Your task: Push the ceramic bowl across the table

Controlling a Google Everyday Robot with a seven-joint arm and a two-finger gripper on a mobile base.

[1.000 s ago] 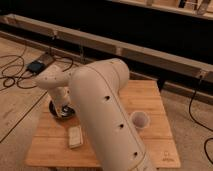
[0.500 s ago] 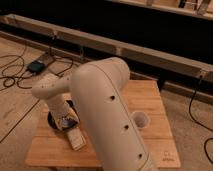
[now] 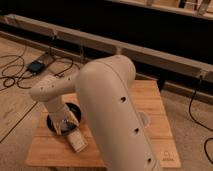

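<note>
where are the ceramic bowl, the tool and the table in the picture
ceramic bowl (image 3: pixel 54 121): camera view, dark left rim.
tool (image 3: pixel 66 127): camera view, tip, low over the bowl.
table (image 3: pixel 150 102): camera view, bare slats at right.

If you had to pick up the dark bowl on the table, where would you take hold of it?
I would probably pinch the bowl's exposed left rim from above: it sits upright and shallow on the table, and the gripper covers its middle.
</note>
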